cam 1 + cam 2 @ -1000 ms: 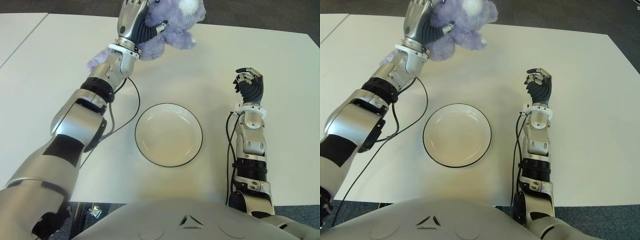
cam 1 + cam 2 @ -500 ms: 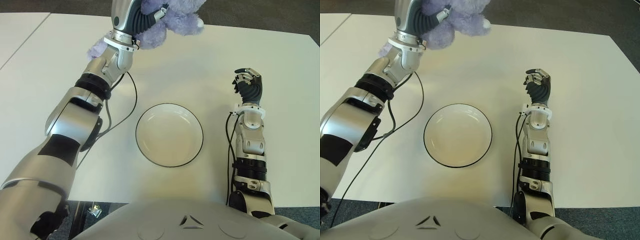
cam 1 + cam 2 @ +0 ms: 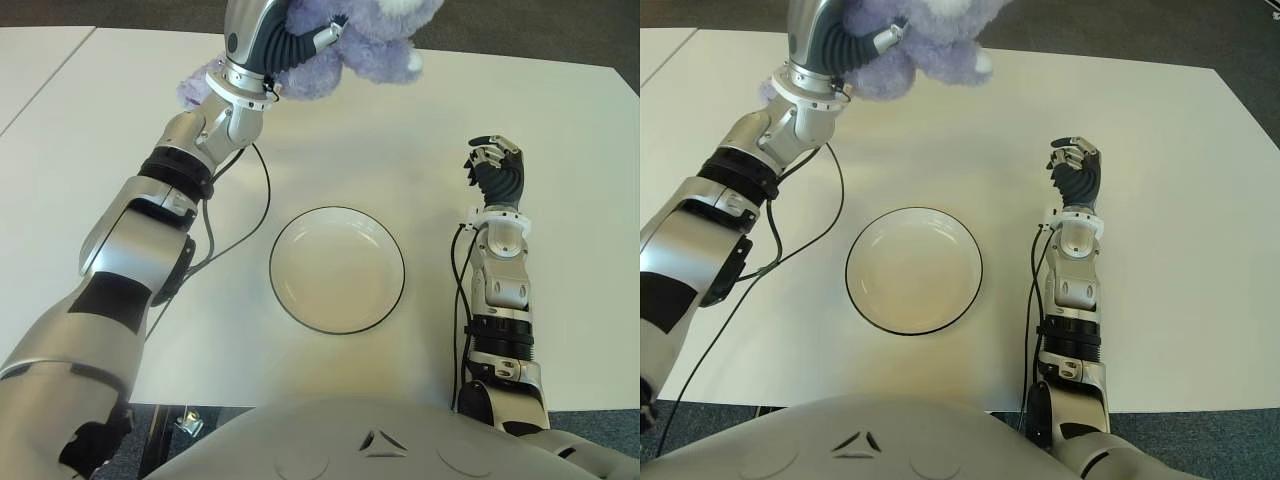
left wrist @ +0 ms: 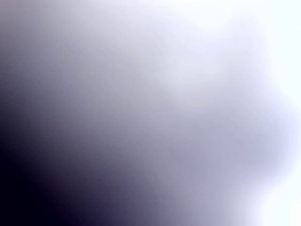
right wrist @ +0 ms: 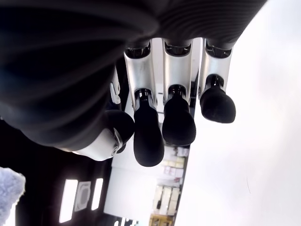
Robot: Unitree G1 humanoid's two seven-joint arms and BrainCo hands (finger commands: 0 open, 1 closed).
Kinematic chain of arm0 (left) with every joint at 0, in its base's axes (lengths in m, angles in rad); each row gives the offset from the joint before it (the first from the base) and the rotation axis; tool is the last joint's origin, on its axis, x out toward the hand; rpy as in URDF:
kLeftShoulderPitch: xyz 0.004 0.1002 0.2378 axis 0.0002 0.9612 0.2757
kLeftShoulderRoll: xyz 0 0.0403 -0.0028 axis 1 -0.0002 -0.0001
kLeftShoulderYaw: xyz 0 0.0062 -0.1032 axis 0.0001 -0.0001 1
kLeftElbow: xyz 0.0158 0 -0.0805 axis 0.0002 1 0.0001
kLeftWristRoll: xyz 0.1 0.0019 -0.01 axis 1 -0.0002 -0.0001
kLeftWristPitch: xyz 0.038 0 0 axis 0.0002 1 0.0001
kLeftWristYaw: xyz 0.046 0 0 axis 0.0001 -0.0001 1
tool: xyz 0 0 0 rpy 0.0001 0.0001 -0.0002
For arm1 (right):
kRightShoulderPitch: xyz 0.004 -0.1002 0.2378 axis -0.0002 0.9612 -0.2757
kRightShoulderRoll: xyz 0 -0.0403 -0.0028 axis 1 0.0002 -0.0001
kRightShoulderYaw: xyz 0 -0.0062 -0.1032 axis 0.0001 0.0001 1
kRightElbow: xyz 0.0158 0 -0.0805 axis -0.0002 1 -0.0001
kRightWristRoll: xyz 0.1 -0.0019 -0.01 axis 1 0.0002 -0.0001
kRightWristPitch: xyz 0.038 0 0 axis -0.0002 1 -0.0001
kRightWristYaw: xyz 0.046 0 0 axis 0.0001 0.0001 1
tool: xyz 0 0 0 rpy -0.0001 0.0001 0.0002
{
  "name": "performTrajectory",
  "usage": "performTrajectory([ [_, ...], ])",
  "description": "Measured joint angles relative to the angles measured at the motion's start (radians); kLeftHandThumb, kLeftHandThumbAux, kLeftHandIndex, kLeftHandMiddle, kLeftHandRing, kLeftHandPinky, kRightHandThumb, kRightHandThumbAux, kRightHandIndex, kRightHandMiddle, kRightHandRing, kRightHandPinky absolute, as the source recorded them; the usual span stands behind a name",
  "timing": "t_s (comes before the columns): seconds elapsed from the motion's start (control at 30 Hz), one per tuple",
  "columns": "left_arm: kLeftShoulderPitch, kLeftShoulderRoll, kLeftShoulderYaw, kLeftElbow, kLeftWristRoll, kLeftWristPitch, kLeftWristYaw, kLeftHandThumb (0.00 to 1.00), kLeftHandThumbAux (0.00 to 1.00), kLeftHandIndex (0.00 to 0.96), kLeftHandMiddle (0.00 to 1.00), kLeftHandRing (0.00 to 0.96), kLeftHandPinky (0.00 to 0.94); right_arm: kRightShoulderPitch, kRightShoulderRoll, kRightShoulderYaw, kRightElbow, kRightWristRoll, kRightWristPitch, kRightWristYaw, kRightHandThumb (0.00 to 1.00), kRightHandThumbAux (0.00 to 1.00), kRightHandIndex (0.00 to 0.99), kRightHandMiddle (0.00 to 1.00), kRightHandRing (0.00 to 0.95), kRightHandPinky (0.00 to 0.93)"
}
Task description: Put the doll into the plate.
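1. We see the left hand (image 3: 285, 45) clamped on the purple plush doll (image 3: 370, 35), raised at the far side of the white table (image 3: 120, 140), beyond the plate.
2. The white, dark-rimmed plate (image 3: 337, 269) lies bare near the table's front edge, well apart from the doll.
3. Our right hand (image 3: 497, 165) shows to the right of the plate, fingers (image 5: 178, 120) curled, holding nothing.

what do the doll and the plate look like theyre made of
Doll, held up by the left hand beyond the plate: soft lavender plush, going by its fuzzy pile, with a white patch. Plate: smooth cream surface with a thin dark rim line, probably glazed ceramic, though melamine would look alike. The right hand shows right of the plate.
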State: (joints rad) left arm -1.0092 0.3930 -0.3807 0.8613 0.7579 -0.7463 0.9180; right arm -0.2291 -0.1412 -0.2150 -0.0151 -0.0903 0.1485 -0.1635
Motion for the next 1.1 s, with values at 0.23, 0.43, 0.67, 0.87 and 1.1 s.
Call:
performTrajectory([
  [0.23, 0.015, 0.027, -0.010, 0.006, 0.012, -0.090, -0.008, 0.952, 0.650, 0.387, 0.516, 0.523, 0.844, -0.019, 0.000, -0.002, 0.014, 0.003, 0.000, 0.000, 0.717, 0.714, 0.435, 0.709, 0.742, 0.752],
  [0.43, 0.016, 0.029, -0.008, 0.026, 0.005, -0.146, -0.033, 0.951, 0.649, 0.387, 0.514, 0.523, 0.843, -0.069, 0.000, -0.004, 0.045, 0.010, 0.000, -0.007, 0.717, 0.714, 0.435, 0.705, 0.735, 0.747],
  [0.67, 0.036, 0.023, 0.013, 0.043, -0.043, -0.200, -0.095, 0.951, 0.649, 0.387, 0.512, 0.522, 0.842, -0.198, -0.021, -0.008, 0.135, 0.013, -0.005, -0.016, 0.717, 0.714, 0.435, 0.702, 0.731, 0.744],
  [0.87, 0.066, 0.024, 0.025, 0.037, -0.077, -0.232, -0.169, 0.952, 0.649, 0.389, 0.509, 0.522, 0.841, -0.292, -0.039, -0.007, 0.178, 0.011, -0.005, -0.031, 0.716, 0.715, 0.434, 0.704, 0.732, 0.742],
  [1.1, 0.111, 0.038, 0.045, -0.006, -0.094, -0.276, -0.251, 0.951, 0.649, 0.389, 0.506, 0.522, 0.832, -0.344, -0.058, -0.004, 0.234, 0.009, -0.006, -0.033, 0.716, 0.715, 0.434, 0.705, 0.732, 0.742],
])
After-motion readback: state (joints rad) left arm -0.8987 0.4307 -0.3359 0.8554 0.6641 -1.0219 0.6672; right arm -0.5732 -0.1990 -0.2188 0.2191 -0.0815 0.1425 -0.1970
